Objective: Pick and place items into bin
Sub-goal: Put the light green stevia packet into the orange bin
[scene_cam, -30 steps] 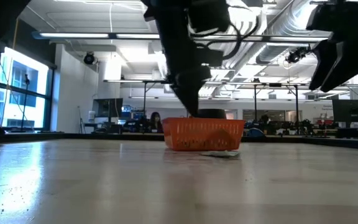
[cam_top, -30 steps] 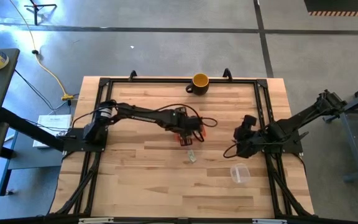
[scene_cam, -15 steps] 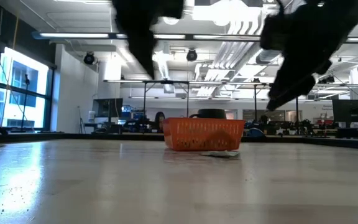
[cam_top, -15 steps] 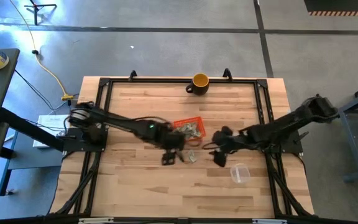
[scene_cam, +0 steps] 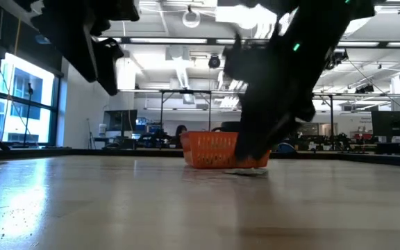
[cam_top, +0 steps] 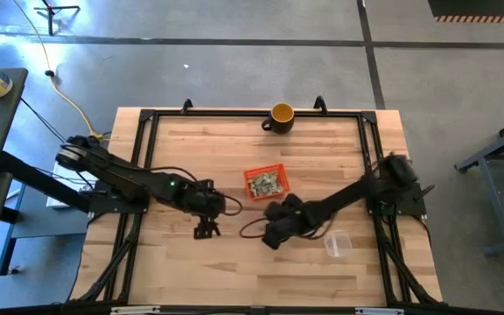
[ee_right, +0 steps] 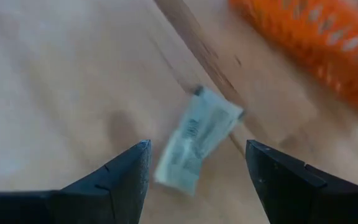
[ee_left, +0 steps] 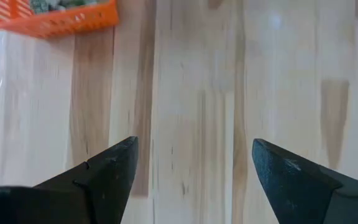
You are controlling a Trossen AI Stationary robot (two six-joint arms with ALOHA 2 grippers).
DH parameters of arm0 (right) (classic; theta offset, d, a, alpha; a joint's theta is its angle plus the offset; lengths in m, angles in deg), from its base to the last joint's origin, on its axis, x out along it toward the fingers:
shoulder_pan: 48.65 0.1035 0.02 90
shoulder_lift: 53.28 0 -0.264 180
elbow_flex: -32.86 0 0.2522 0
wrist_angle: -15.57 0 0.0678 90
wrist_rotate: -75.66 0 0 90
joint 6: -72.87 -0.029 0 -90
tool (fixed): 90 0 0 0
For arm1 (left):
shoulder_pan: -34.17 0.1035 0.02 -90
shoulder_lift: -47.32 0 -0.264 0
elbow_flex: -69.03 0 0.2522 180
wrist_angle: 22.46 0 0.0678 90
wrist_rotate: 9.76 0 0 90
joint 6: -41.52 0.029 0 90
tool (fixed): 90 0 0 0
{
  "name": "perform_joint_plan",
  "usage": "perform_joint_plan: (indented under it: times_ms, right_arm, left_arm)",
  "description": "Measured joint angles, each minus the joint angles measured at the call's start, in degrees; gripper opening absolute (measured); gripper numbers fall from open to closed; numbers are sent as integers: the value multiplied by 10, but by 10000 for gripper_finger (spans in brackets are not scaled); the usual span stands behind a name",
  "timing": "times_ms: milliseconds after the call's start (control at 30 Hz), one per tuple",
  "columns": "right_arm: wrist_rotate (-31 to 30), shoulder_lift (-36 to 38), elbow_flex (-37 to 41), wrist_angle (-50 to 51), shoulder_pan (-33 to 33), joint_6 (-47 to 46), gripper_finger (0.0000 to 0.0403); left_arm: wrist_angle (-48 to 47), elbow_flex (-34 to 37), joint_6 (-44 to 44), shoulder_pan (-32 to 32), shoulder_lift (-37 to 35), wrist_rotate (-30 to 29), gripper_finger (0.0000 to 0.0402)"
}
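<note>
The orange bin stands mid-table with several pale green and white items inside; it also shows in the low view. One loose item lies flat on the wood just in front of the bin. My right gripper hovers open over this item, a finger on either side, without touching it. My left gripper is open over bare wood, left of and nearer than the bin, with nothing between its fingers.
A clear plastic cup lies on the table near the right arm's near side. A yellow mug stands at the far edge. Black frame rails run along the table's sides. Bare wood lies toward the near edge.
My left gripper has left the bin and gone toward the table's near left, uncovering the bin and the items in it. My right gripper has swung from the table's right side toward the left and down, over the loose item in front of the bin.
</note>
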Motion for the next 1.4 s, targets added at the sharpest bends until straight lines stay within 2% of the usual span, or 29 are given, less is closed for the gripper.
perform_joint_plan:
  times_ms: [200,300,400,500,567,667,733,833,900,967,1067,1167,1233,1300,1400]
  right_arm:
    - [26,-78,-74,38,-7,-73,250]
    - [37,-92,-100,70,-7,-95,224]
    - [41,-93,-105,101,-7,-103,153]
    - [55,-93,-104,122,-7,-99,53]
    - [77,-93,-109,124,-8,-82,15]
    - [99,-88,-133,137,-8,-63,26]
    - [94,-75,-151,162,-6,-47,22]
    - [28,-27,-184,207,-14,-3,6]
    - [-21,1,-191,237,-37,33,12]
    - [-43,20,-183,257,-70,75,16]
    - [-25,35,-175,241,-125,170,8]
    - [64,30,-170,220,-170,268,6]
    - [102,15,-166,210,-187,329,20]
    - [102,11,-164,212,-193,374,47]
    - [57,20,-169,216,-194,409,103]
  left_arm:
    - [-14,11,30,-1,-27,9,349]
    - [-14,11,45,-1,-31,12,349]
    - [-9,10,56,-1,-33,16,349]
    - [-11,11,61,-1,-32,16,349]
    - [-13,11,61,-1,-32,16,349]
    - [-22,11,61,-1,-32,16,349]
    - [-33,11,59,-1,-32,16,349]
    - [-36,10,51,-1,-32,16,349]
    - [-34,10,36,-1,-32,16,349]
    - [-29,10,16,-1,-32,16,349]
    - [-20,10,-17,-1,-32,16,349]
    - [-21,10,-53,-1,-32,16,349]
    - [-21,10,-77,-1,-32,21,349]
    - [-21,10,-103,-1,-32,31,349]
    - [-20,10,-147,-1,-32,36,349]
